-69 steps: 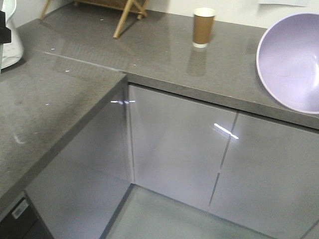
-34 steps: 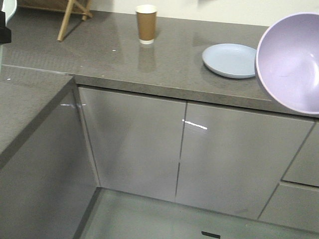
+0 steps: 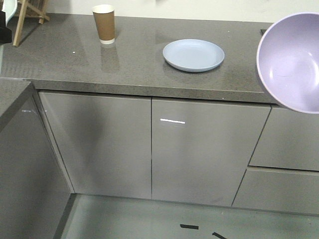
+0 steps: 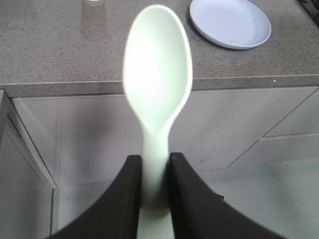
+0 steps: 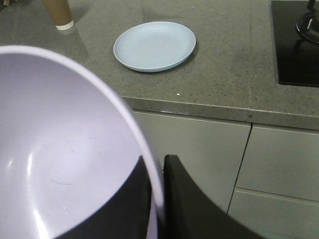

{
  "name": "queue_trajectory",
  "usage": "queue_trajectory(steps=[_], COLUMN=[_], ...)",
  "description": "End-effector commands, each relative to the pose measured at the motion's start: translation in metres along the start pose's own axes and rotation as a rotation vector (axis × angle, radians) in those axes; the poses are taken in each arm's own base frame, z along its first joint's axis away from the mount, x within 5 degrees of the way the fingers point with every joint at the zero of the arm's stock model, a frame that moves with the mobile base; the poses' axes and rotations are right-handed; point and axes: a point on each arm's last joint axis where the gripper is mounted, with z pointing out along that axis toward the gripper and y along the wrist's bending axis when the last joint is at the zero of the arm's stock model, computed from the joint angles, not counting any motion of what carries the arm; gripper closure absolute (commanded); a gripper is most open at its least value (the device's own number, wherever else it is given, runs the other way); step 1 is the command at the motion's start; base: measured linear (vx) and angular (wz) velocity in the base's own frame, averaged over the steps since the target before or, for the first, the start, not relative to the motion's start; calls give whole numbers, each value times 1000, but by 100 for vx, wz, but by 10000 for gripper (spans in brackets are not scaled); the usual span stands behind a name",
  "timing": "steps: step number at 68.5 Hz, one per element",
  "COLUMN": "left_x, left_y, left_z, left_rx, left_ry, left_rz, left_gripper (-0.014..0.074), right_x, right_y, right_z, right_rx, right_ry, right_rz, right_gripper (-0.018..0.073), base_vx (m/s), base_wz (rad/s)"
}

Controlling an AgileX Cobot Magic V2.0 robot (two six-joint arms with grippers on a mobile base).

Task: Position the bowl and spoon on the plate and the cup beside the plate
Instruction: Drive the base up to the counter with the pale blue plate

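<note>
Soft light; near spoon [image 4: 157, 74], bowl [image 5: 65, 149] blurred.

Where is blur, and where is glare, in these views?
Left wrist view: the spoon is soft and washed out near the lens; the plate is sharp. Right wrist view: the bowl has a blurred rim. Front view: a glare streak on the cabinet door; the countertop mirrors the cup.

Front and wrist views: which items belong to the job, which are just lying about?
Job: bowl in right gripper, spoon in left gripper, plate, paper cup.
Lying about: wooden rack legs, gas hob.
</note>
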Motion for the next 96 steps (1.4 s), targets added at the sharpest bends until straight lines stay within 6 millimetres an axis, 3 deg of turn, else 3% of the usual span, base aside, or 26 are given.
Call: queue_trajectory(steps=[1,96], left_x=[-10,-10], left_y=[-8,-8], left_z=[-17,-17], left_rx=[19,20], left_ry=[-107,-106], left_rz=[2,2], left_gripper=[603,604], right_x=[-13,-13], right_y=[2,2], right_z=[-11,-11], right_rx=[1,1], right_ry=[-108,-107], right_rz=[-5,-5], right_gripper=[569,570], base_vx=[-1,4], base_wz=[-16,-6])
